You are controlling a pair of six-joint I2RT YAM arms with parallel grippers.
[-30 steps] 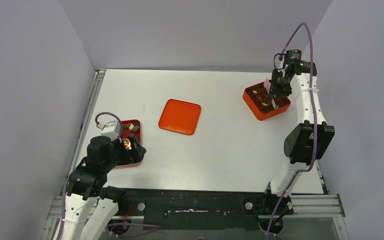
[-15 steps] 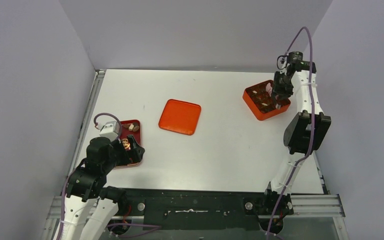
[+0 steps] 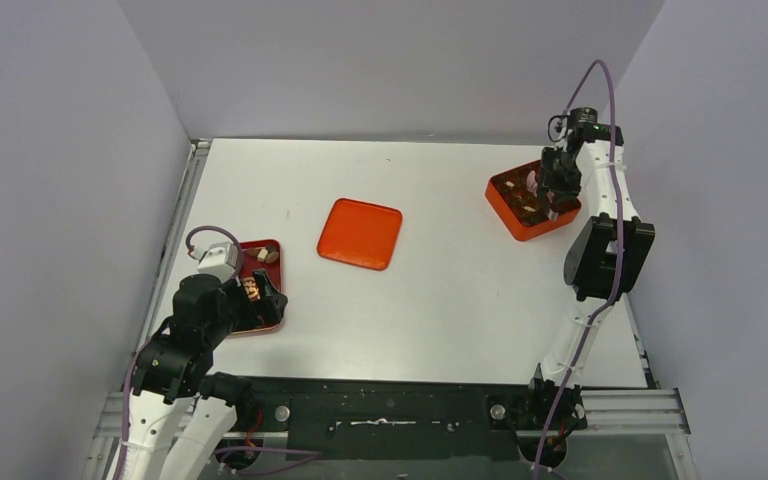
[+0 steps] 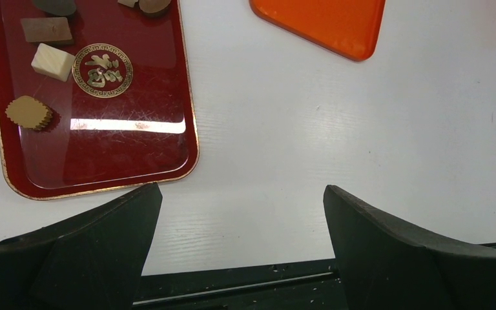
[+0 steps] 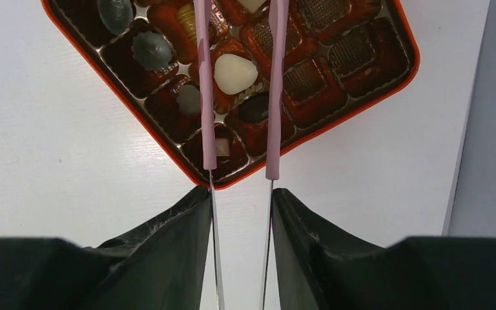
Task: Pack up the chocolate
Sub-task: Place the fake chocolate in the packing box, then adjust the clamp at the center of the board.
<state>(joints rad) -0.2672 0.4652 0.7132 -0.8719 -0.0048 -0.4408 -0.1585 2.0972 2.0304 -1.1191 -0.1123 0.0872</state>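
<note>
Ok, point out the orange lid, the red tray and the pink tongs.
orange lid [image 3: 360, 233]: top view, middle of its flat face.
red tray [image 4: 103, 155]: left wrist view, bare glossy floor below the gold emblem.
pink tongs [image 5: 276, 97]: right wrist view, midway along one pink prong.

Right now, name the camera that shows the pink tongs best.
Right wrist: the pink tongs run from the right claw out over the orange chocolate box, both prongs clear. Top external shows only a pale speck at the box; left wrist shows none.
</note>
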